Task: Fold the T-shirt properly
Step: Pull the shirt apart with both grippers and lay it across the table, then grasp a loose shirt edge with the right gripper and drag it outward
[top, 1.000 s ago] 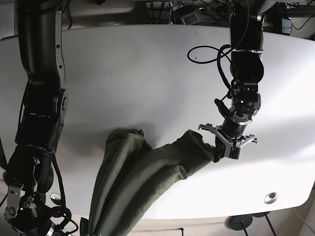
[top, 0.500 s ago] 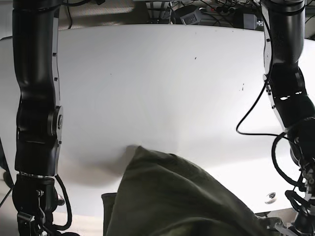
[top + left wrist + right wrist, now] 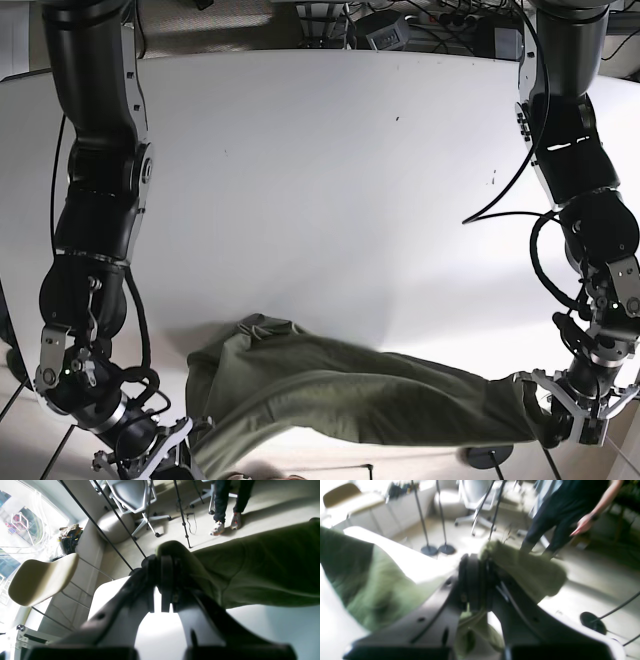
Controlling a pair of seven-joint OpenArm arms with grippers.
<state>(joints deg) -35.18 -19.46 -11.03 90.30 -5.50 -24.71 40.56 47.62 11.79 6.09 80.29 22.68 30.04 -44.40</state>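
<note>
The olive-green T-shirt (image 3: 360, 395) hangs stretched in a long band along the near edge of the white table (image 3: 320, 170). My left gripper (image 3: 562, 418), at the table's near right corner, is shut on one end of the cloth. In the left wrist view the left gripper (image 3: 163, 561) pinches a fold of the T-shirt (image 3: 262, 565). My right gripper (image 3: 165, 447), at the near left, is shut on the other end. The blurred right wrist view shows the right gripper (image 3: 476, 563) with the T-shirt (image 3: 532, 572) bunched around its fingertips.
A person (image 3: 560, 515) stands on the floor beyond the table edge, also seen as legs (image 3: 226, 507). Office chairs (image 3: 132, 497) and tripod stands (image 3: 430, 547) surround the table. Cables (image 3: 400, 25) lie at the far edge.
One second ago the left gripper held the shirt over the table's middle right. That gripper has since come to the near edge, and the shirt is now pulled out long between the two grippers.
</note>
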